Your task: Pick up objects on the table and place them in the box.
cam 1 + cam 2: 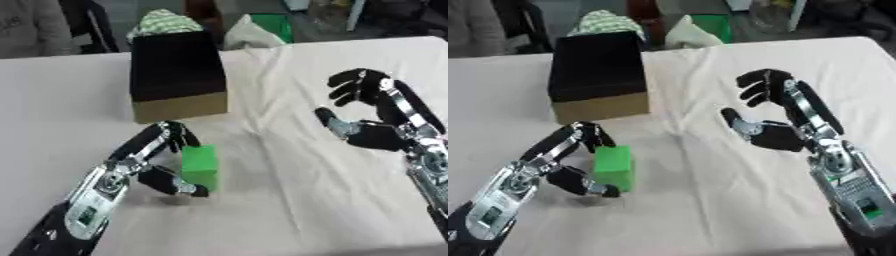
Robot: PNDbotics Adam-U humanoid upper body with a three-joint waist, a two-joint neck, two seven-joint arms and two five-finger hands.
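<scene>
A green block [200, 166] stands on the white cloth near the table's front left. My left hand [156, 159] is around it, fingers curled behind its far side and thumb against its lower side. The box [177, 76], black inside with tan cardboard sides, stands open-topped behind the block at the centre left. My right hand [374, 116] hovers over the cloth at the right, fingers curled loosely and thumb spread, holding nothing.
A white cloth [297, 190] with wrinkles covers the table. Behind the far edge lie a green-and-white patterned thing [166, 22], a white bag [249, 34] and a green thing [276, 25].
</scene>
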